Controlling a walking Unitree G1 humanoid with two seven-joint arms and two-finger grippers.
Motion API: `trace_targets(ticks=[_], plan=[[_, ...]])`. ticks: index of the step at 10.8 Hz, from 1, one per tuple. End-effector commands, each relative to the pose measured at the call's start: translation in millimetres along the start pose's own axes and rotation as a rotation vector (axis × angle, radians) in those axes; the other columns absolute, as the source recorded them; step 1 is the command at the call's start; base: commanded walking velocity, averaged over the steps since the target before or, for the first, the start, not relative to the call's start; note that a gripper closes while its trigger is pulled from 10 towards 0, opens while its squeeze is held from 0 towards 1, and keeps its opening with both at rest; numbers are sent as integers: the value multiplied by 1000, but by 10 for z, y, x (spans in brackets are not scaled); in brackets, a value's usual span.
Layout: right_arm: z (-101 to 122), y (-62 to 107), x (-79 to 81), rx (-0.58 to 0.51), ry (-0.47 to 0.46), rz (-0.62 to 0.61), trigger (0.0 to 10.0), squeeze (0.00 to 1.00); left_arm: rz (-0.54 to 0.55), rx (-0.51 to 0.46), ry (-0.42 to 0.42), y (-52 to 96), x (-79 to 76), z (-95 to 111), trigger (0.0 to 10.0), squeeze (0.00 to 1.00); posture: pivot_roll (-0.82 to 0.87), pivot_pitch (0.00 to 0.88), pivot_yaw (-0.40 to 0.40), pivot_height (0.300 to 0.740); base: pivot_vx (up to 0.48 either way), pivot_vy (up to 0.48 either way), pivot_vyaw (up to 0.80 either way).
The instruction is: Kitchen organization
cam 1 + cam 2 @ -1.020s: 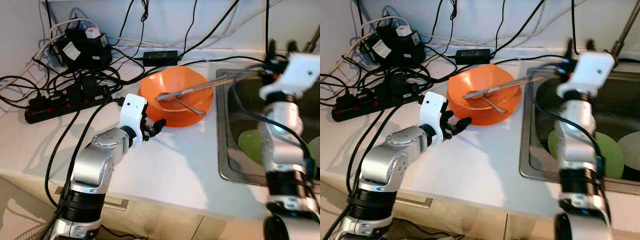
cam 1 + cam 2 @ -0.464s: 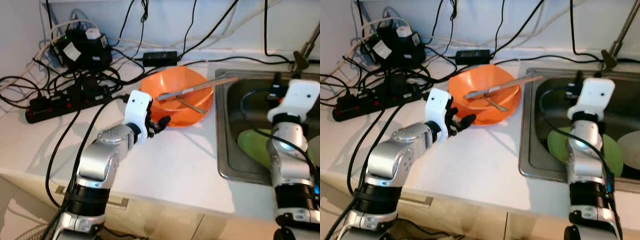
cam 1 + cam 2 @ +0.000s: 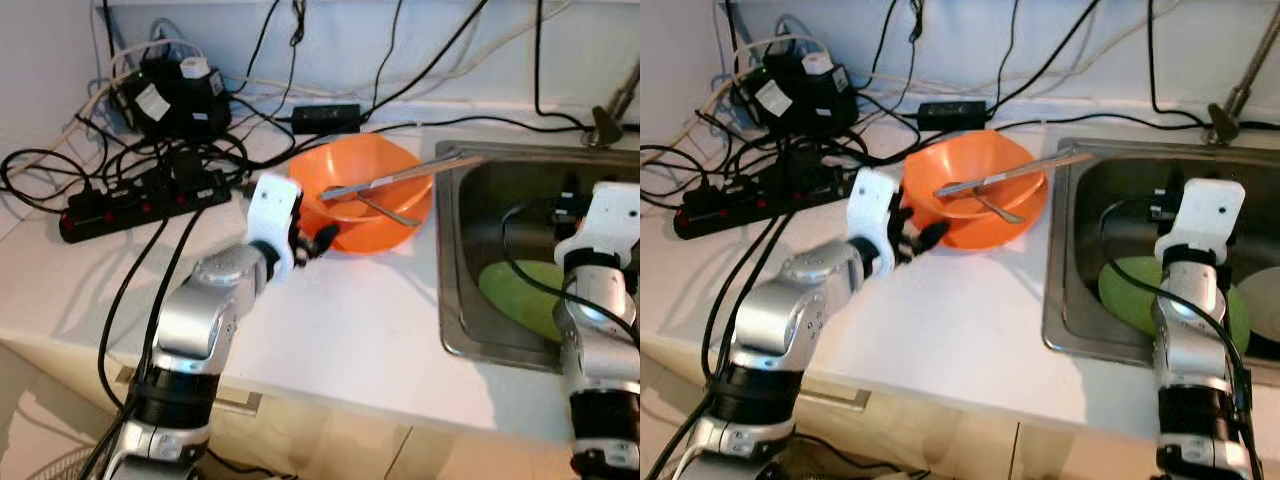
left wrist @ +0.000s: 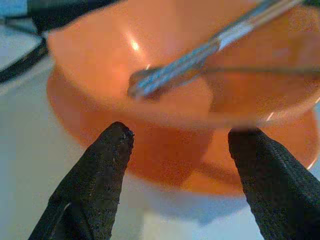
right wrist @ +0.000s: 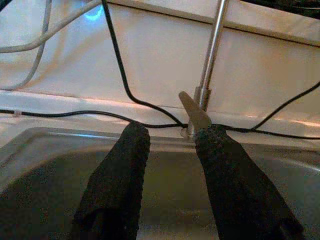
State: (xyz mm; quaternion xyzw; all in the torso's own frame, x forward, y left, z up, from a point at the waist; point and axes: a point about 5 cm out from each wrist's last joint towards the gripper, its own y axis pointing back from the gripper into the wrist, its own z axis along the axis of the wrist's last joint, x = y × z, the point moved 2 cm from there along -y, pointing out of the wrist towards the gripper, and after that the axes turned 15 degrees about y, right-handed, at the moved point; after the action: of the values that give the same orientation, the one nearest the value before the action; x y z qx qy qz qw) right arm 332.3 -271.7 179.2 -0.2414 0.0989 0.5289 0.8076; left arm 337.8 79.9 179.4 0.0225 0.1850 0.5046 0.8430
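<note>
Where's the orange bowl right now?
The orange bowl sits on the white counter, between the power strip and the sink, just beyond the left gripper.

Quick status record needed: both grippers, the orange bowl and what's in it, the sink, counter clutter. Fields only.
left gripper: open, fingers just short of the orange bowl's near side, not touching it
right gripper: open, over the sink, pointing at the faucet
orange bowl: upright on the white counter, just left of the sink
utensils: two metal pieces in the bowl, one long handle reaching over the rim toward the sink
sink: holds a green plate
counter clutter: black power strip, adapters and cables at the back left
</note>
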Motion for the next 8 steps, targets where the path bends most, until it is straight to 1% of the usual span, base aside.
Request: trace_targets(ticks=[1, 2, 3, 5, 8], plan=[[-13, 31, 39, 11, -5, 11, 10000, 0, -7, -25, -3, -1, 6, 83, 10000, 0, 49, 0, 105, 740, 0, 0, 0], [-6, 34, 72, 16, -16, 14, 10000, 0, -18, -25, -6, -25, -12, 101, 10000, 0, 55, 0, 107, 740, 0, 0, 0], [18, 37, 112, 14, -25, 23, 10000, 0, -34, 7, -20, -69, -28, 80, 10000, 0, 58, 0, 111, 740, 0, 0, 0], [50, 33, 132, 10, -38, 25, 10000, 0, -34, 71, -68, -177, -26, 49, 10000, 0, 52, 0, 119, 740, 0, 0, 0], [70, 47, 151, 10, -46, 26, 10000, 0, -25, 142, -97, -333, -3, -10, 10000, 0, 42, 0, 130, 740, 0, 0, 0]])
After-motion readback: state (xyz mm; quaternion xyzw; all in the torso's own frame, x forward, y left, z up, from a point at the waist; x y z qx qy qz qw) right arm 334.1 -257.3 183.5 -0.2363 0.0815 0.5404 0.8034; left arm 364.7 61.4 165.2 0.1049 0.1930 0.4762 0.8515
